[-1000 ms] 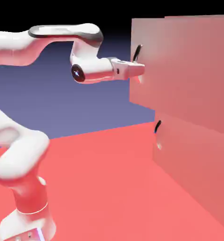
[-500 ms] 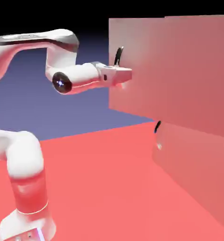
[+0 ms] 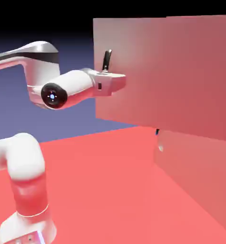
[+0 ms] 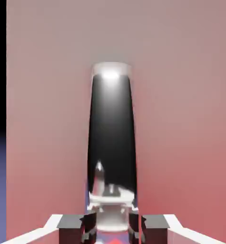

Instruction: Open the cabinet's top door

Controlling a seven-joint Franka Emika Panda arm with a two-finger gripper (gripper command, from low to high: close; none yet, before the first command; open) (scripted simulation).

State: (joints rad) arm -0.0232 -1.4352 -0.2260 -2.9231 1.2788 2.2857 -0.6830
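The cabinet [image 3: 200, 181] is a tall pinkish-beige box at the exterior view's right. Its top door [image 3: 171, 71] stands swung out toward the left, well clear of the lower panel. The door's black curved handle [image 3: 106, 60] sits near its free edge, and my gripper [image 3: 115, 81] is shut on it. In the hand view the handle [image 4: 112, 133] fills the middle as a tall glossy black bar against the door panel [image 4: 181, 119]. My gripper [image 4: 112, 224] grips its lower end between the grey fingertips [image 4: 72, 223].
The lower panel [image 3: 191, 167] stays flush, its small black handle [image 3: 157, 132] peeking out under the opened door's bottom edge. The red table [image 3: 110, 190] spreads in front of the cabinet. My arm's base [image 3: 26, 219] stands at the lower left.
My gripper has pulled to the left with the handle in it. The top door's free edge has swung further out from the cabinet, and it now covers most of the lower handle.
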